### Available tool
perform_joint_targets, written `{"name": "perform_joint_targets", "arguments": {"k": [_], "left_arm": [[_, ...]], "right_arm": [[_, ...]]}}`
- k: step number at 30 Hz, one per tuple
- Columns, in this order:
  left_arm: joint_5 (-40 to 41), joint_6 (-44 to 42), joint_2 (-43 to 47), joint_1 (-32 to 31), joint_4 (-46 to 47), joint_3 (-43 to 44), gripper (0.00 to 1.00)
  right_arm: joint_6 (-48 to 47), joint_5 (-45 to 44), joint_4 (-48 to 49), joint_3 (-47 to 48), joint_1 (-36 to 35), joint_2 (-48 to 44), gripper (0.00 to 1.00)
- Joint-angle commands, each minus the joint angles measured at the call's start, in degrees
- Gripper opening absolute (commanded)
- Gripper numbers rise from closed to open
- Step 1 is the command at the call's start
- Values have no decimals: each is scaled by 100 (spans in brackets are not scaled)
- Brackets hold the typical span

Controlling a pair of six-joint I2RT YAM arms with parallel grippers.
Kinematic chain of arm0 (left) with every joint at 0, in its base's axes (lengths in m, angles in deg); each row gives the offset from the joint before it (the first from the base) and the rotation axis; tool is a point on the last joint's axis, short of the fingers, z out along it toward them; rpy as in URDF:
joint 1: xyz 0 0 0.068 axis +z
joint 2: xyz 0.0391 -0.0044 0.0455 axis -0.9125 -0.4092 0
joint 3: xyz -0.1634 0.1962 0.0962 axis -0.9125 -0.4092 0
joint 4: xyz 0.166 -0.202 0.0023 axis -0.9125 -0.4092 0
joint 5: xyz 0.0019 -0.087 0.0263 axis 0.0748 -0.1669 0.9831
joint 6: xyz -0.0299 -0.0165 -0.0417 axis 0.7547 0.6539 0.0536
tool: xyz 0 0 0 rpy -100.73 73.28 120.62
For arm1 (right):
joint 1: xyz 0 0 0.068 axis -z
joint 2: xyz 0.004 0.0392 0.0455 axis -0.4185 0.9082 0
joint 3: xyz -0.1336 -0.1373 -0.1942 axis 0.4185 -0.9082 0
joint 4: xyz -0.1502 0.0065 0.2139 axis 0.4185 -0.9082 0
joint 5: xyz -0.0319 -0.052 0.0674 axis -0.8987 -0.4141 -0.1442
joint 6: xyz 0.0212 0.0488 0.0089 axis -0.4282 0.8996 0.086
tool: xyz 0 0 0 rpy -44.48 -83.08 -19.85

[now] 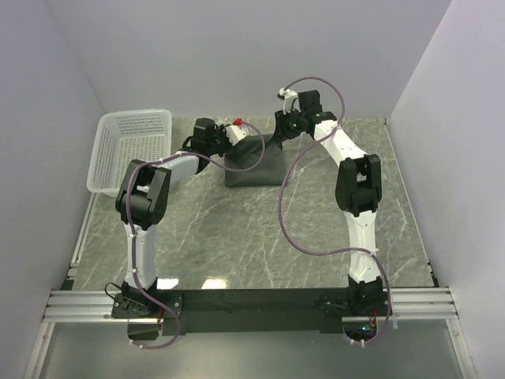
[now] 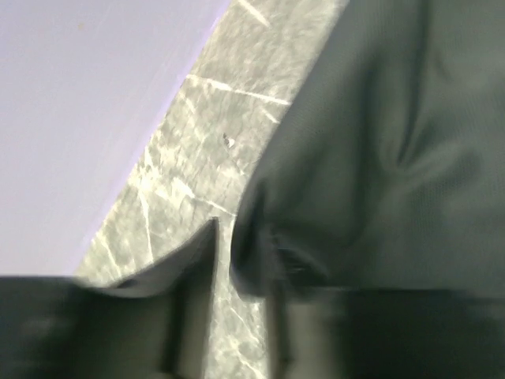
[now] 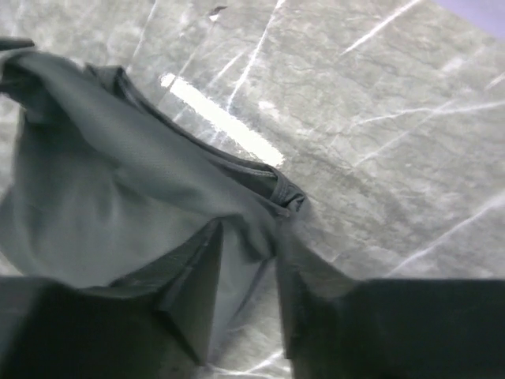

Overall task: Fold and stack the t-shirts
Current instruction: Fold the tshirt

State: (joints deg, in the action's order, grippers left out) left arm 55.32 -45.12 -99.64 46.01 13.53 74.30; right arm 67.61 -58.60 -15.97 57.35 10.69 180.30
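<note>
One dark charcoal t-shirt (image 1: 254, 167) lies folded into a compact bundle on the marble table, far centre. My left gripper (image 1: 237, 136) is at the bundle's far-left edge and my right gripper (image 1: 282, 133) at its far-right edge. In the left wrist view the t-shirt (image 2: 394, 142) fills the right side. The left gripper (image 2: 241, 253) has its jaws a little apart, bare table showing in the gap and the fabric edge against the right finger. In the right wrist view the right gripper (image 3: 248, 241) stands open over the t-shirt (image 3: 102, 181), loose cloth lying in the gap.
A white mesh basket (image 1: 130, 150) stands at the far left against the side wall. White walls close in the table at the left, back and right. Purple cables loop from both arms over the table's middle.
</note>
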Motion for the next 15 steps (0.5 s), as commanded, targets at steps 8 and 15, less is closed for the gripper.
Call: {"name": "perform_joint_targets", "arguments": {"k": [8, 15], "left_arm": [[1281, 1563, 288, 24, -144, 923, 80], [792, 3628, 456, 234, -1996, 1722, 80]], "right_arm": [[552, -866, 308, 324, -72, -257, 61], [465, 1513, -96, -362, 33, -653, 38]]}}
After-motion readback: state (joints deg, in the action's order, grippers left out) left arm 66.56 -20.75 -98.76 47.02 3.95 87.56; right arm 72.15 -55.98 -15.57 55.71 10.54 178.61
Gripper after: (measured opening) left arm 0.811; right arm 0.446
